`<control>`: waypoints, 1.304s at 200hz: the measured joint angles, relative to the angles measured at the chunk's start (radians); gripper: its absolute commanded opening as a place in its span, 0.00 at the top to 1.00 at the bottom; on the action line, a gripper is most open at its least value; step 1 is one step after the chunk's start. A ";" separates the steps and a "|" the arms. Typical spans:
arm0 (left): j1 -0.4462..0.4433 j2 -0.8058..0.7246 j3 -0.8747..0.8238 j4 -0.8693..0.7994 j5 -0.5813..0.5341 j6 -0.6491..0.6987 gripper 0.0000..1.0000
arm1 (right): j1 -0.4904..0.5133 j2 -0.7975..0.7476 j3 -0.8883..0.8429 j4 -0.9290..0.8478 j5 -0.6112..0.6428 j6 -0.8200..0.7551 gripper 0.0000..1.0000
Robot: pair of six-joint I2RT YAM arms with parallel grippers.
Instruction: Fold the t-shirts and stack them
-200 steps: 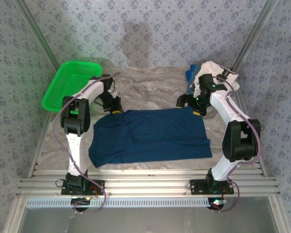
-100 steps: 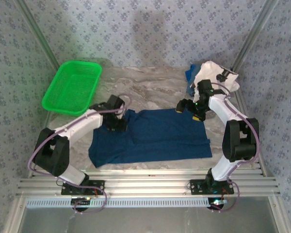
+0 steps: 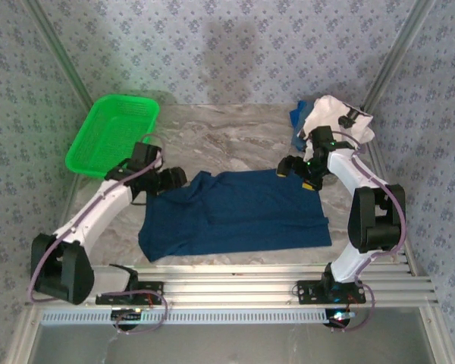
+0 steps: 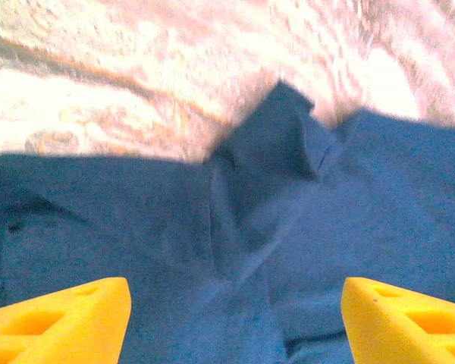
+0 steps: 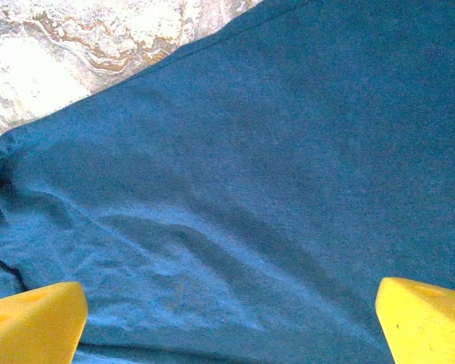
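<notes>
While the left arm sprawls low, its left claw, earlier shut, gapes at the t-shirt edge; right claw open too.

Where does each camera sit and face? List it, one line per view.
Top external: above and behind the bases, looking down on the table, navy t-shirt, both arms.
Left wrist: on the left arm, looking down at the shirt's rumpled edge; yellow fingers.
Right wrist: on the right arm, down onto the shirt; yellow fingers.
Shared: the navy t-shirt.

A marbled surface is spread beneath the left pincer. Beyond and to either side of it, walls papered in a pale blue floral pattern are seen, edged by metal struts.
</notes>
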State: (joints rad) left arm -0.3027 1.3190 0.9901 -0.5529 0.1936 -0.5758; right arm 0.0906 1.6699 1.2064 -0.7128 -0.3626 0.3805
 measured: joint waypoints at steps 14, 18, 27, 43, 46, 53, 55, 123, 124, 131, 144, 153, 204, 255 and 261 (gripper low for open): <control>0.025 0.074 0.043 0.005 0.046 0.009 0.30 | -0.002 0.000 0.000 0.002 -0.005 0.000 0.00; 0.027 0.101 0.057 0.008 0.062 0.015 0.30 | -0.002 0.000 0.000 0.003 -0.007 0.000 0.00; 0.026 0.152 0.082 0.011 0.097 0.032 0.32 | -0.002 0.000 0.000 0.005 -0.011 0.000 0.00; 0.024 0.226 0.112 0.011 0.145 0.072 0.34 | -0.002 0.000 0.000 0.006 -0.017 0.000 0.00; 0.021 0.237 0.117 0.010 0.152 0.080 0.34 | -0.002 0.000 0.000 0.006 -0.018 0.000 0.00; 0.018 0.262 0.128 0.006 0.164 0.098 0.35 | -0.002 0.000 0.000 0.007 -0.020 0.000 0.00; 0.017 0.270 0.130 0.007 0.167 0.105 0.35 | -0.002 0.000 0.000 0.007 -0.021 0.000 0.00; -0.069 0.502 0.319 -0.025 0.166 0.203 0.40 | -0.004 0.000 0.000 0.011 -0.024 0.000 0.00; -0.070 0.504 0.322 -0.026 0.165 0.204 0.40 | -0.004 0.000 0.000 0.011 -0.024 0.000 0.00; -0.082 0.526 0.345 -0.035 0.159 0.212 0.42 | -0.005 0.000 0.000 0.011 -0.025 0.000 0.00; -0.099 0.566 0.378 -0.049 0.153 0.227 0.45 | -0.006 0.000 0.000 0.010 -0.028 0.000 0.00; -0.109 0.592 0.395 -0.069 0.141 0.236 0.50 | -0.007 0.000 0.000 0.010 -0.028 0.000 0.00; -0.116 0.628 0.418 -0.183 0.018 0.267 0.88 | -0.019 0.000 0.000 0.010 -0.029 0.000 0.00; -0.095 0.357 0.282 -0.142 -0.042 0.233 0.90 | -0.028 0.000 0.000 0.010 -0.034 0.000 0.00; -0.085 0.314 0.254 -0.130 -0.039 0.225 0.90 | -0.029 0.000 -0.004 0.014 -0.035 0.000 0.00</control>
State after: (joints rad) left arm -0.3882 1.6333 1.2442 -0.6827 0.1543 -0.3511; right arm 0.0612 1.6699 1.2026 -0.6983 -0.3981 0.3801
